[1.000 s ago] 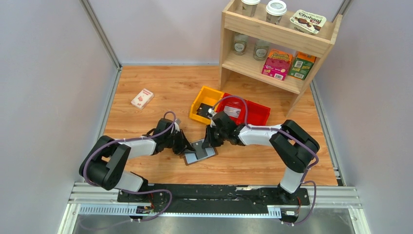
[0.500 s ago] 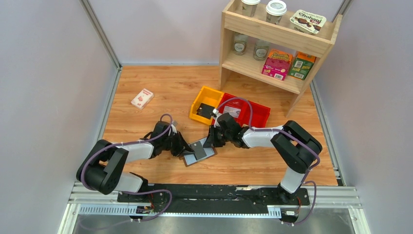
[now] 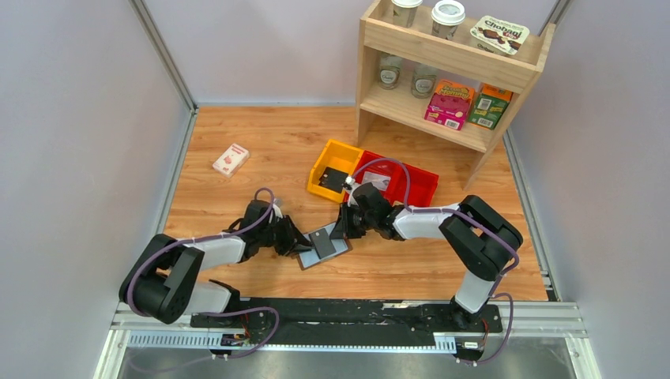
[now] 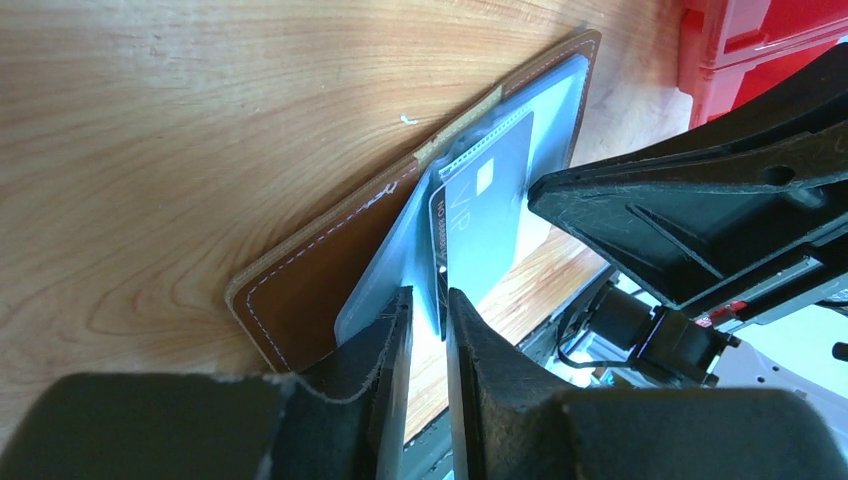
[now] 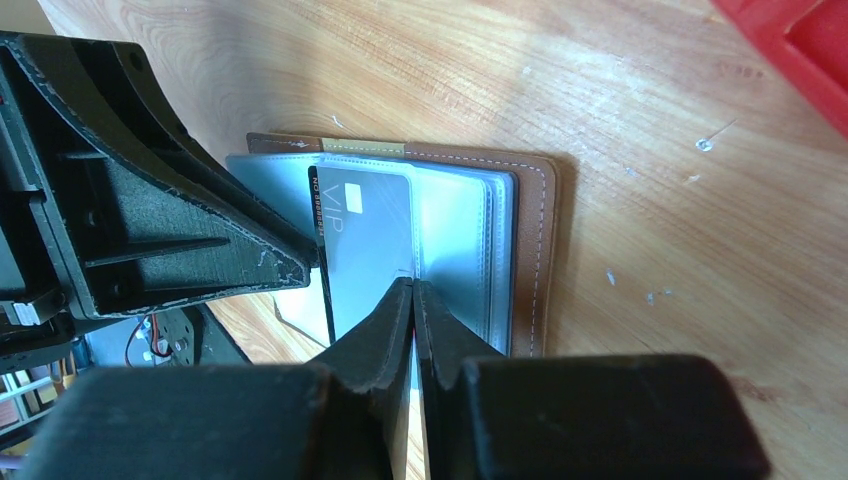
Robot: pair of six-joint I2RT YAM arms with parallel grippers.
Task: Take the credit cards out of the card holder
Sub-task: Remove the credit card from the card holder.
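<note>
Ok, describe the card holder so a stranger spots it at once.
On the wooden table, look in front of the yellow bin, between the left gripper and right gripper. The card holder lies open there: flat, brown-edged, grey-blue inside, a grey card showing, unlike the white-and-red box.

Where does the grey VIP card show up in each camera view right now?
Top external: the grey VIP card is just below centre, on the open card holder between the arms.
Left wrist: the card is at centre, against the blue-grey sleeves.
Right wrist: the card is left of centre, beside the clear sleeves.
Shared landmark: the card holder's brown stitched edge.
</note>
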